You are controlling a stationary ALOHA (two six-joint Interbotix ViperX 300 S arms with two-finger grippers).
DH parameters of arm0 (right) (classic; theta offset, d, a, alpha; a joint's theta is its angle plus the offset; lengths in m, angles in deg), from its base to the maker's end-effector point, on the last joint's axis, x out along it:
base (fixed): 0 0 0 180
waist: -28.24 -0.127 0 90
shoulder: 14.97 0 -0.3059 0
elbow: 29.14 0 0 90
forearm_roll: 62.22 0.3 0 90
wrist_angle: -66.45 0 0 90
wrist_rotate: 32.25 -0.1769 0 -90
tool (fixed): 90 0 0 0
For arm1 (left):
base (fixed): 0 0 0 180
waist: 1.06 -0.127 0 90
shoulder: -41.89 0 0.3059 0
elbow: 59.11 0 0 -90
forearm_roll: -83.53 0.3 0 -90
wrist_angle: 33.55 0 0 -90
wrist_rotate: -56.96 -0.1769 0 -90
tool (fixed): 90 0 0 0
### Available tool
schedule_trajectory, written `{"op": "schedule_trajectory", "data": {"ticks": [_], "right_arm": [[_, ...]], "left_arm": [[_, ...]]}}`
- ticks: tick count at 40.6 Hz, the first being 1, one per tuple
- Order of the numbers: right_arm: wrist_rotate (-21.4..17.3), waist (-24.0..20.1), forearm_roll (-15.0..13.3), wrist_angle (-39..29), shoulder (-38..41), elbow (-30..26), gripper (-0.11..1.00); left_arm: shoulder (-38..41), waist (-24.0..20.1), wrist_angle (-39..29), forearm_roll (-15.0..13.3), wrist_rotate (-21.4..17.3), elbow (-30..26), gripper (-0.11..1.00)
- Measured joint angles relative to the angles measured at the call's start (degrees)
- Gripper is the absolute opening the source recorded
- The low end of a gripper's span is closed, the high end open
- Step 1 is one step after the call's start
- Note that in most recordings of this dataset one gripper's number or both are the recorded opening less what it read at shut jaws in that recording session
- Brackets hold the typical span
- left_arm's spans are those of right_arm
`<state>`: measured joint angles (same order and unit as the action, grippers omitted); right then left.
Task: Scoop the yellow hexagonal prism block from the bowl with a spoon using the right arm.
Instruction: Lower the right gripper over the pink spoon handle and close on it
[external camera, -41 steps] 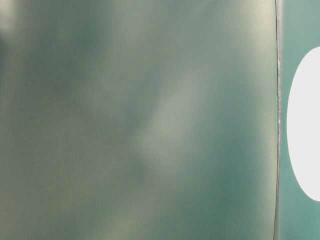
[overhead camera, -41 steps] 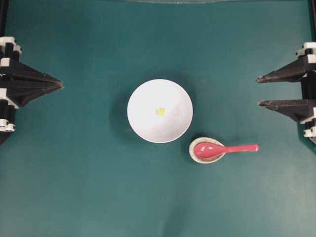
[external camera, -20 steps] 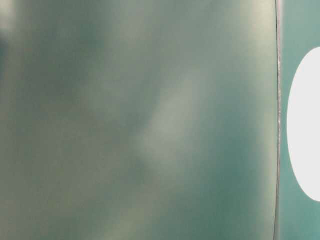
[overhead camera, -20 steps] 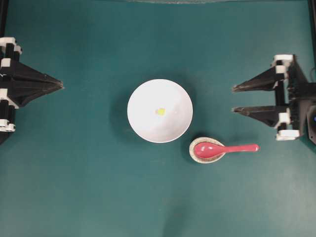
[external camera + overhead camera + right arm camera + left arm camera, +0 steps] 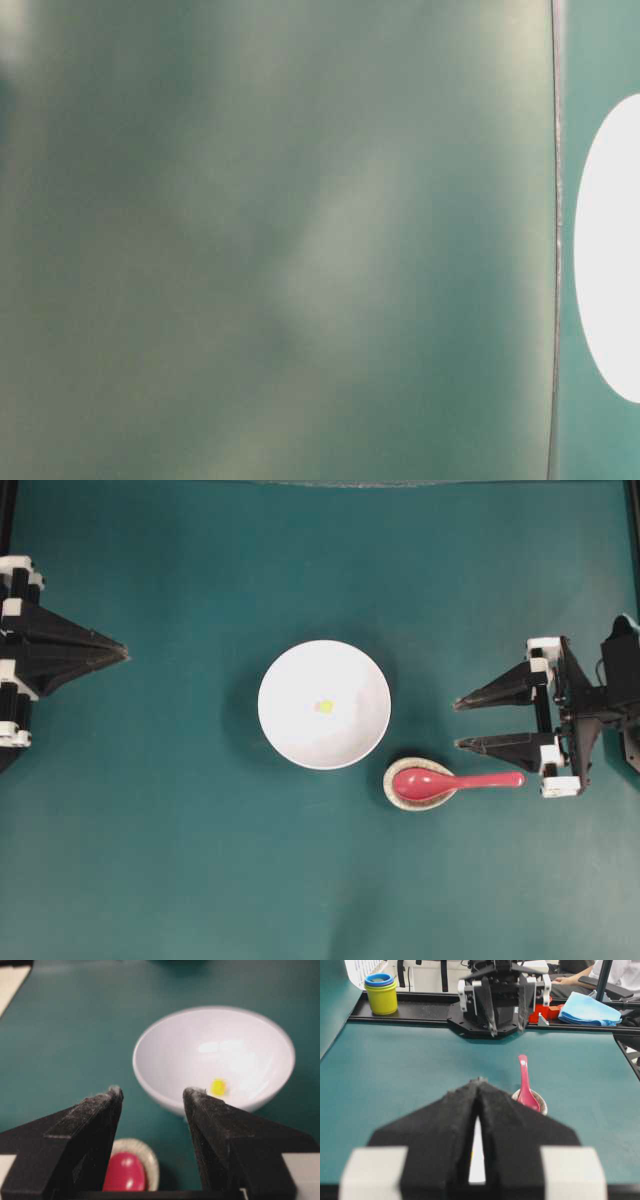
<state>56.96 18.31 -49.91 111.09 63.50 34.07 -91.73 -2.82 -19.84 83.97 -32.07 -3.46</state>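
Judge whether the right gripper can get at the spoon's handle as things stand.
Probably yes. The right gripper is open and holds nothing, the spoon lies with its handle toward it, head on the rest, and nothing lies between.

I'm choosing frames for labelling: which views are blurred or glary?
Table-level: nearly all a blurred grey-green haze, only the bowl edge showing. Left wrist: near jaws out of focus, spoon sharp. Right wrist: glare inside the bowl, jaws soft. Overhead: sharp, evenly lit.

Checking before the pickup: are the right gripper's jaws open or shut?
Open. The right gripper shows a clear gap between its jaws, holding nothing.
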Motion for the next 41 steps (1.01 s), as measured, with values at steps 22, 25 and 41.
{"op": "schedule_trajectory", "data": {"ticks": [22,25,41], "right_arm": [[0.0,-9.1,5.6,4.3,13.7,1.0,0.57],[0.0,-10.5,5.7,5.3,13.7,1.8,0.57],[0.1,-14.1,5.7,12.9,18.5,4.8,0.57]], "left_arm": [[-0.4,-0.1,0.0,-0.1,-0.2,0.0,0.01],[-0.4,0.0,0.0,0.0,-0.2,0.0,0.01],[-0.4,0.0,0.0,0.1,-0.8,0.0,0.01]]}}
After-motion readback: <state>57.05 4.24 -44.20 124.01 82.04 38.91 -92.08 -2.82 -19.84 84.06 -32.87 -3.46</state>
